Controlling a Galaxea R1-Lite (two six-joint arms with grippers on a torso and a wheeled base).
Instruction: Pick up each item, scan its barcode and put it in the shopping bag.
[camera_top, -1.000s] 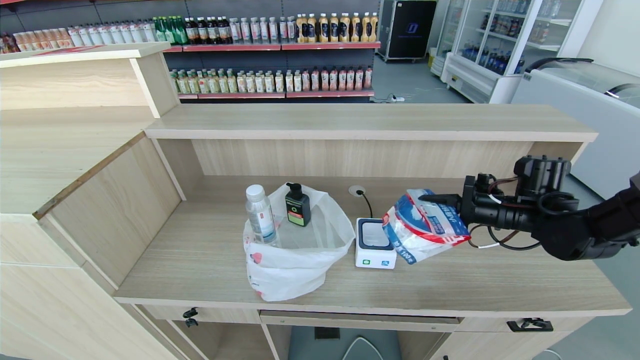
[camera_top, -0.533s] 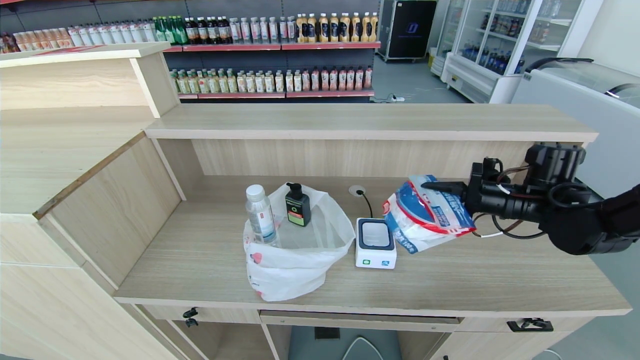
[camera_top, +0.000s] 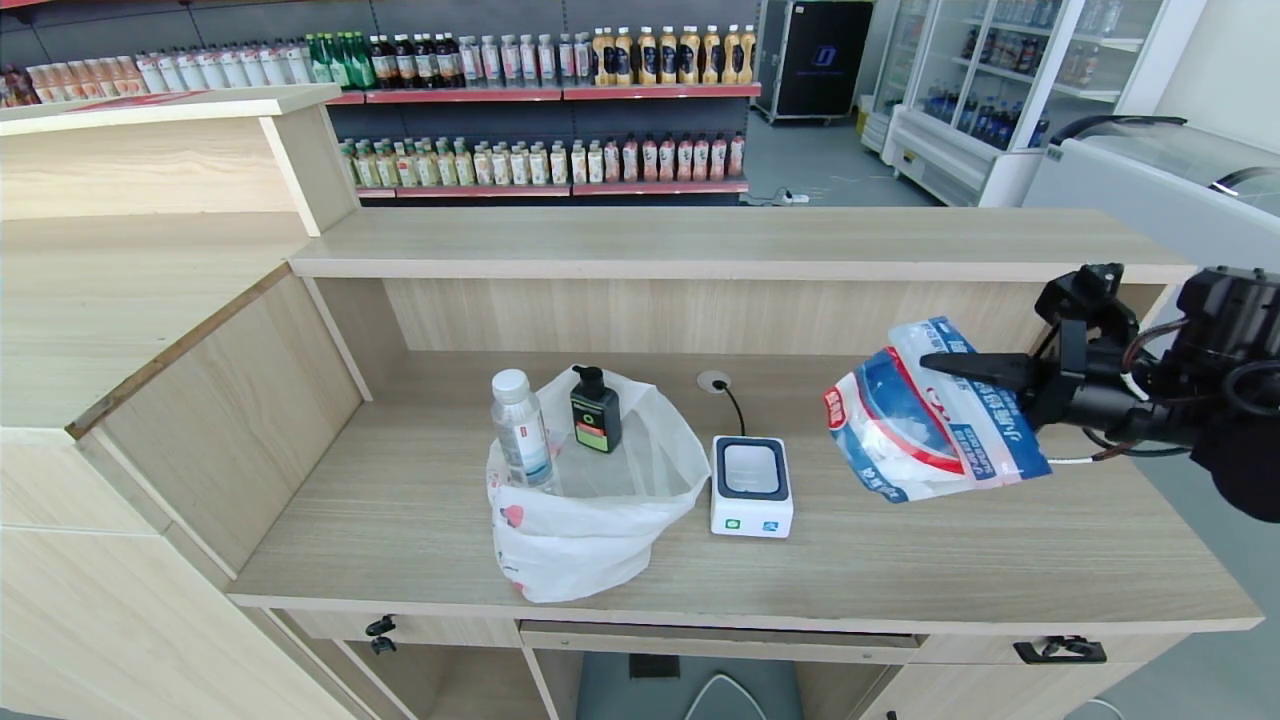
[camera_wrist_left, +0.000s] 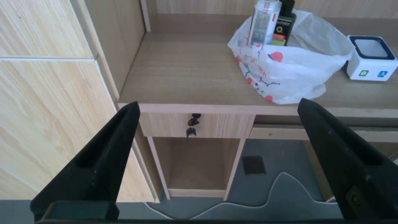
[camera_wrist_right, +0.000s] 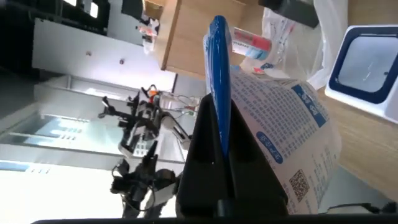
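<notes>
right end effector (camera_top: 950, 368): pinching packet (camera_top: 920, 425) above counter (camera_top: 1000, 560) | left end effector (camera_wrist_left: 219, 106): spread wide

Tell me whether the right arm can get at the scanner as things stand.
Probably yes: the right tool, shut on the packet, hangs beside the scanner, with bare counter between them.

Light wood counter (camera_top: 950, 570) with raised ledge (camera_top: 740, 245); drink shelves (camera_top: 560, 95) behind; glass-door coolers (camera_top: 1000, 80) right; grey floor (camera_top: 800, 160).
</notes>
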